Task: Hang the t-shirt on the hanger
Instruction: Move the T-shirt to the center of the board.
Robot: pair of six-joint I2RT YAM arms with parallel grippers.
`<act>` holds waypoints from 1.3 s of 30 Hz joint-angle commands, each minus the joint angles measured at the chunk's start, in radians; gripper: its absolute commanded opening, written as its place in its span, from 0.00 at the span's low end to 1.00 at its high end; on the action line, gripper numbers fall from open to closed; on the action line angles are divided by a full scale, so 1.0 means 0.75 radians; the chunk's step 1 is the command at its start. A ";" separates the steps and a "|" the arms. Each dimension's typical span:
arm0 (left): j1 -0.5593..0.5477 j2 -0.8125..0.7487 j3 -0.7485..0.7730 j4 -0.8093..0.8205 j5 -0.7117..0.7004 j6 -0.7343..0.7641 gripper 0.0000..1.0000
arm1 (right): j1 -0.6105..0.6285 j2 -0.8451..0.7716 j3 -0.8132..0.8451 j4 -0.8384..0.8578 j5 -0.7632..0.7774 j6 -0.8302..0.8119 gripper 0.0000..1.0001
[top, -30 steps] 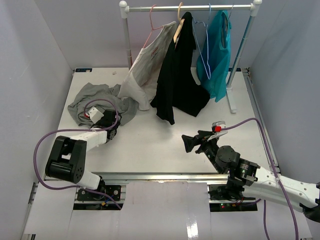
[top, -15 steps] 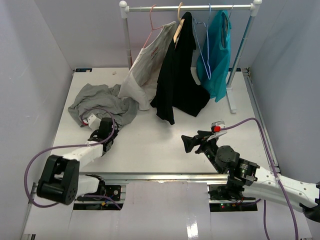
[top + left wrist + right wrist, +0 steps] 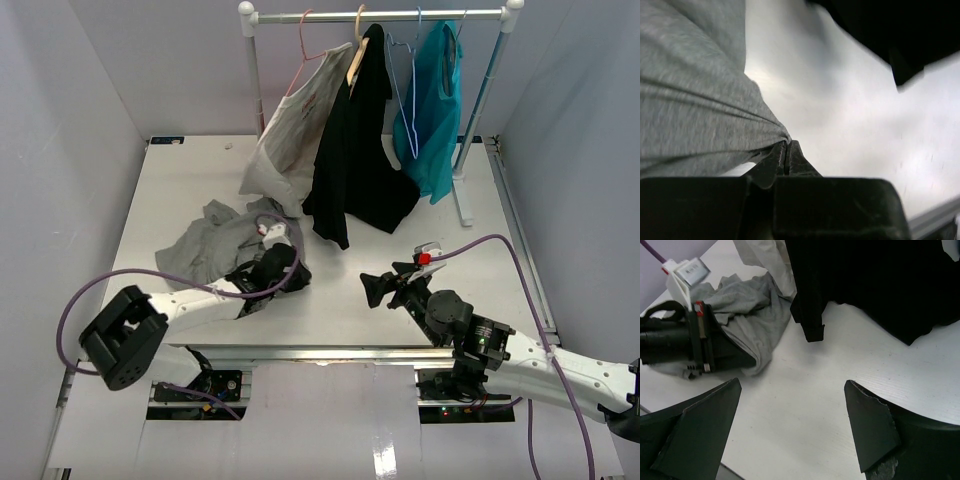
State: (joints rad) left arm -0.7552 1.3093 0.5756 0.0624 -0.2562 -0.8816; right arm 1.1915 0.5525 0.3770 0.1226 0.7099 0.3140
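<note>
**Shirt pinched and pulled toward mid-table; hanger untouched.**

Your left gripper (image 3: 786, 151) is clamped on a fold of the grey t-shirt (image 3: 215, 250). The shirt lies bunched on the table (image 3: 400, 215) left of centre, its near edge drawn toward the right gripper (image 3: 377, 288), whose jaws stand wide apart and empty. The blue hanger (image 3: 401, 100) hangs bare on the rack (image 3: 380, 15), between the black garment (image 3: 355, 170) and the teal one (image 3: 440, 100). Next you probably need to spread the shirt, find its collar, then fetch the hanger. A second ago the shirt lay heaped nearer the far-left corner and the left jaws were open over it.
</note>
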 commanded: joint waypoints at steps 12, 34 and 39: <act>-0.461 0.237 0.300 0.066 0.220 0.290 0.55 | 0.005 -0.006 0.052 0.054 0.015 -0.012 0.90; -0.130 -0.065 0.203 -0.724 -0.623 -0.072 0.66 | 0.005 0.007 0.050 0.055 0.014 0.005 0.90; -0.075 0.067 0.186 -0.684 -0.566 -0.031 0.65 | 0.005 -0.009 0.045 0.055 0.015 0.003 0.90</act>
State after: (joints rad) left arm -0.8369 1.2950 0.7276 -0.4424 -0.6914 -0.9107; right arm 1.1915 0.5594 0.3779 0.1226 0.7063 0.3111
